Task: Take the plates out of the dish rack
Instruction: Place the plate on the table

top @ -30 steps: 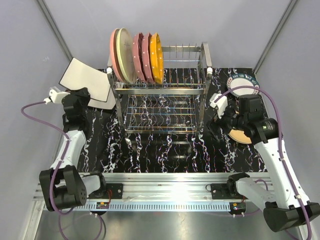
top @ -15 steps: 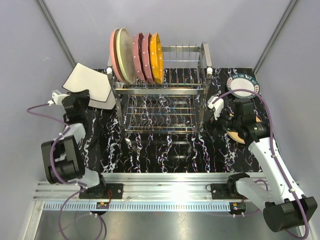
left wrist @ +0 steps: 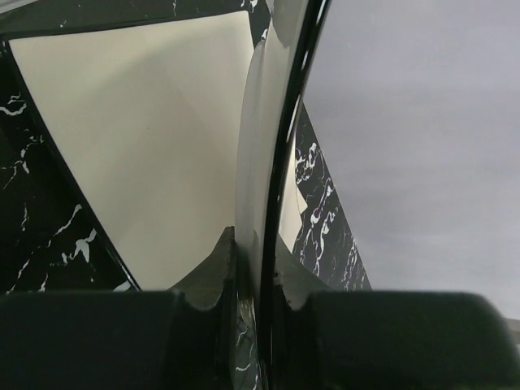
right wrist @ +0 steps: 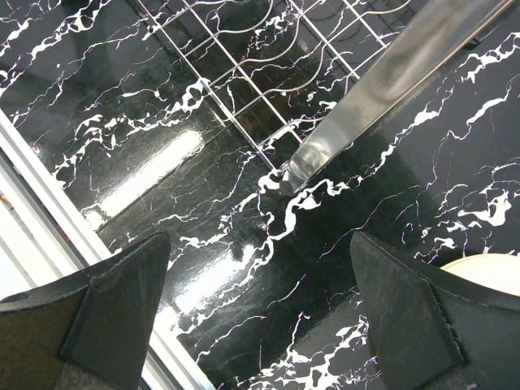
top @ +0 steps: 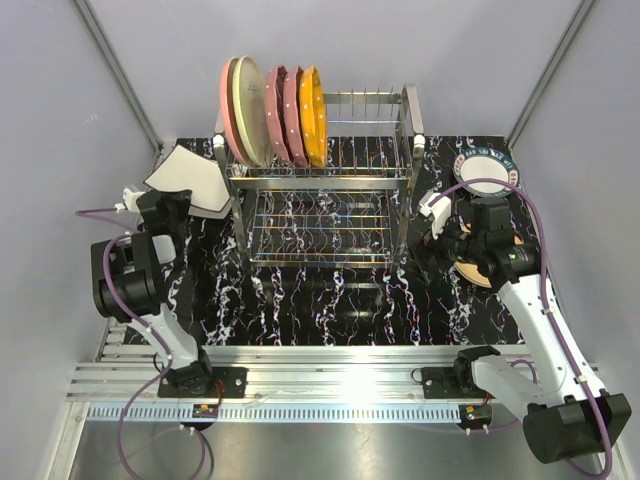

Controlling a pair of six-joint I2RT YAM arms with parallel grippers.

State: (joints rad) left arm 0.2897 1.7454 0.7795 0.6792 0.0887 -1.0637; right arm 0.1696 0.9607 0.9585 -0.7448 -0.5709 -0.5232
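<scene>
The left gripper [left wrist: 256, 272] is clamped down tight on the rim of the squarish white plate [top: 190, 176]. In the wrist view its two dark fingers [left wrist: 213, 276] pinch a thin glossy edge with basically no gap. That plate is just off the left end of the dish rack [top: 322, 205], tilted up off the table [top: 320, 300]. It's smooth and glazed, with rounded corners and a dark line round the edge.

The right gripper [right wrist: 260, 321] is spread as wide as it goes with nothing between the fingers [right wrist: 106, 317]. It hangs over the table right by the rack's right front leg, a flat shiny metal strip in the wrist view, touching nothing.

The rack is silver wire on two tiers, with thin upright prongs on top and a grid shelf below. At the left end of its top tier five round plates stand on edge, packed close:
- a pink plate [top: 227, 100]
- a cream plate [top: 250, 115]
- two maroon dotted plates [top: 277, 112]
- an orange plate [top: 314, 105], glossy

To the right of the rack, toward the back, a teal-rimmed plate [top: 487, 166] lies flat, white in the middle with a patterned rim. A bit nearer on that same side sits a tan plate [top: 482, 272], mostly hidden under the right arm.

The table is glossy black with white marble veining.
</scene>
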